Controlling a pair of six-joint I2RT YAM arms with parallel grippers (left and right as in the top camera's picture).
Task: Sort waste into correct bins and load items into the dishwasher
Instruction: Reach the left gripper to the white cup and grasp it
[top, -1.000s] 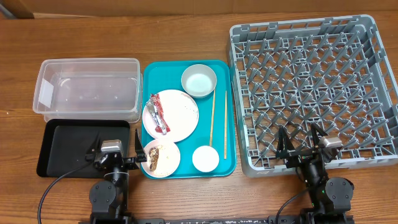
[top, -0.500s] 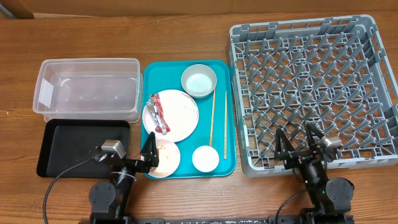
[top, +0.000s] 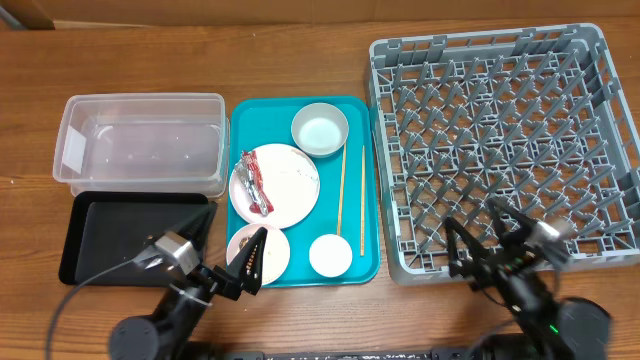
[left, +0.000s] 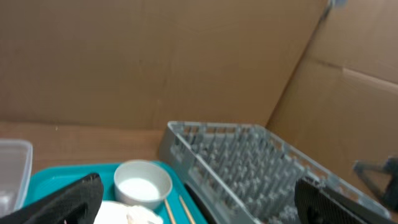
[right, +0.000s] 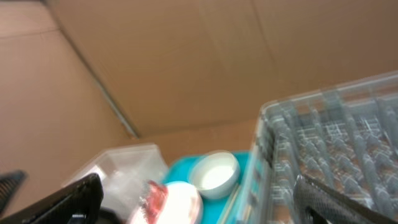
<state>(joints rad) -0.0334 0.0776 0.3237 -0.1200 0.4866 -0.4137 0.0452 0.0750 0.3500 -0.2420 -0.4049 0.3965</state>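
Observation:
On the teal tray (top: 360, 120) lie a large white plate (top: 292, 185) with the red-and-white wrapper (top: 252, 182), a small plate (top: 272, 250) with brown scraps, a pale bowl (top: 320, 130), a white cup (top: 330, 255) and two chopsticks (top: 342, 195). The clear tub (top: 140, 140) and black tray (top: 110, 235) stand to the left, and the grey rack (top: 500, 140) to the right. My left gripper (top: 225, 250) is open and empty high above the small plate's left edge. My right gripper (top: 485, 245) is open and empty over the rack's front edge. No napkin shows.
The left wrist view shows the bowl (left: 143, 183), the chopsticks (left: 171, 211) and the rack (left: 249, 168) before brown cardboard walls. The right wrist view shows the bowl (right: 214, 174), the wrapper (right: 152, 196), the tub (right: 124, 168) and the rack (right: 336, 137).
My left gripper has swung right from the black tray's corner to above the small plate. My right arm has risen. Both stay open.

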